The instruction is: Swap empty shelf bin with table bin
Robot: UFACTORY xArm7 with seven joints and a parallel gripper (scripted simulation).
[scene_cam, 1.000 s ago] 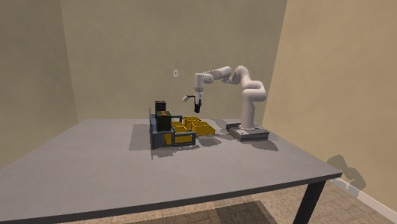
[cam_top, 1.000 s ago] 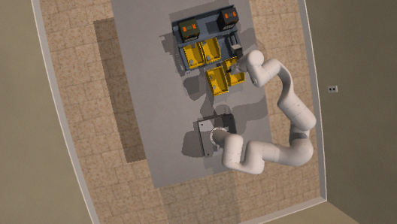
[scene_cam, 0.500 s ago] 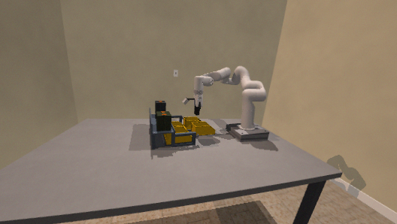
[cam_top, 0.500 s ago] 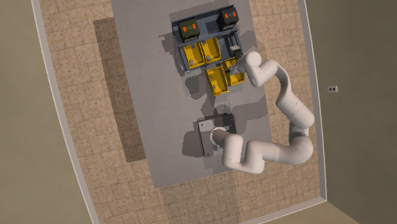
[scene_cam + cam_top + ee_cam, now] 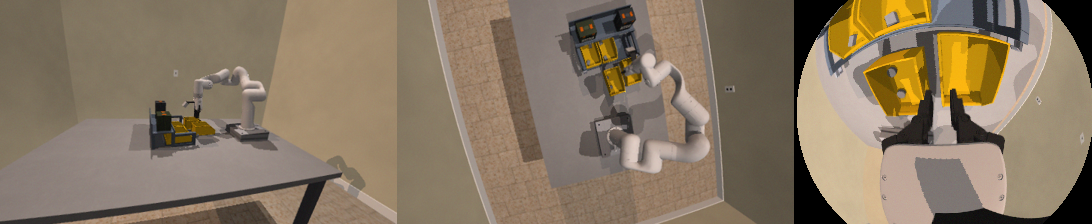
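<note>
- The empty open bin [image 5: 634, 79] [image 5: 191, 121] [image 5: 971, 65] is on the table side of the shelf's front, its long axis running roughly from the shelf [image 5: 572, 34] [image 5: 153, 140] [image 5: 1024, 39] toward the arm's base plate [image 5: 600, 150] [image 5: 263, 134]. It looks upright, open top up; which end is its front cannot be told.
- Just beside it, the open bin with parts [image 5: 615, 81] [image 5: 204, 129] [image 5: 905, 85] points nearly the same way, also open top up.
- The gripper [image 5: 628, 71] [image 5: 197, 114] [image 5: 941, 97] reaches down at the empty bin, its fingers parted by a narrow gap and gripping nothing. In the wrist view the empty bin's side wall lines up with that gap; whether the tips touch the bin cannot be told.
- Four yellow bins show: two off the shelf and two in it, the outer shelf bin [image 5: 589, 56] [image 5: 183, 139] [image 5: 840, 37] and the inner shelf bin [image 5: 608, 49] [image 5: 911, 15], side by side.
- Two small grey parts show in the bin with parts.
- Two dark boxes with orange marks [image 5: 586, 29] [image 5: 625, 19] [image 5: 164, 122] [image 5: 160, 106] stand at the shelf's rear.
- The grey table top [image 5: 547, 113] [image 5: 113, 180] carries broad shadows, above a tan tiled floor [image 5: 472, 113] [image 5: 150, 218] and between plain beige walls.

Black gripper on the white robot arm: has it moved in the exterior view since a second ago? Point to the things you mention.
Yes: the black gripper [image 5: 623, 71] [image 5: 197, 116] [image 5: 941, 97] is lower against the nearer dark box with orange marks [image 5: 586, 31] [image 5: 164, 122].
</note>
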